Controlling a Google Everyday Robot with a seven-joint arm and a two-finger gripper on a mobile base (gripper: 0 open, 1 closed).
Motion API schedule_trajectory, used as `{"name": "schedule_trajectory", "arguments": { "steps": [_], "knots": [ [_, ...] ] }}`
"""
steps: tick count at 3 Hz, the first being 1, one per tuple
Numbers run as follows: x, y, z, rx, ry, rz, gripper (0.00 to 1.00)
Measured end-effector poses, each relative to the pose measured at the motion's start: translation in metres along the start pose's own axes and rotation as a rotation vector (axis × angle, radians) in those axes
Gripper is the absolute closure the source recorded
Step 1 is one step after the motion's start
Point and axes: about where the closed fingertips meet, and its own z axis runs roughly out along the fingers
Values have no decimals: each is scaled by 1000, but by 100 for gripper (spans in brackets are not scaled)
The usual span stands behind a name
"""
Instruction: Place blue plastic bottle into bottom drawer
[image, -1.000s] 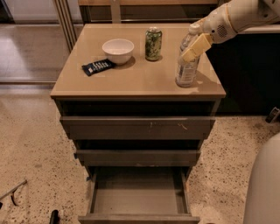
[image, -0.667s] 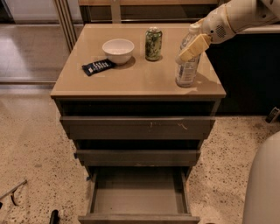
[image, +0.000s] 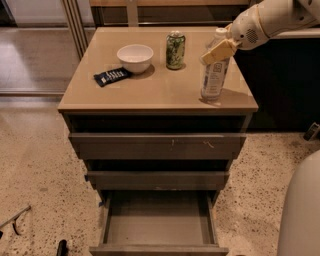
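The blue plastic bottle (image: 214, 77), clear with a white cap and pale label, stands upright on the cabinet top (image: 155, 92) near its right front corner. My gripper (image: 219, 50) comes in from the upper right on a white arm and sits at the bottle's neck, in front of its upper part. The bottom drawer (image: 159, 227) is pulled out below; its grey inside shows nothing in it.
A green patterned can (image: 175, 50), a white bowl (image: 135, 57) and a dark snack packet (image: 112, 76) lie on the top, left of the bottle. Two upper drawers (image: 157, 146) stick out slightly. The robot's white body (image: 302, 210) fills the lower right.
My gripper has shifted slightly left across the bottle's neck. The bottle stands in the same spot.
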Motion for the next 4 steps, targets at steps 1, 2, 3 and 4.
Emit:
{"name": "schedule_trajectory", "arguments": {
  "steps": [1,2,3,4],
  "knots": [
    [-3,2,-3,4,0,-7,91],
    [-16,15,-19,23,-3,-36,100],
    [-27,41,-50,76,-2,-65,100],
    [-41,85,-86,135,-29,-72,100]
  ]
}}
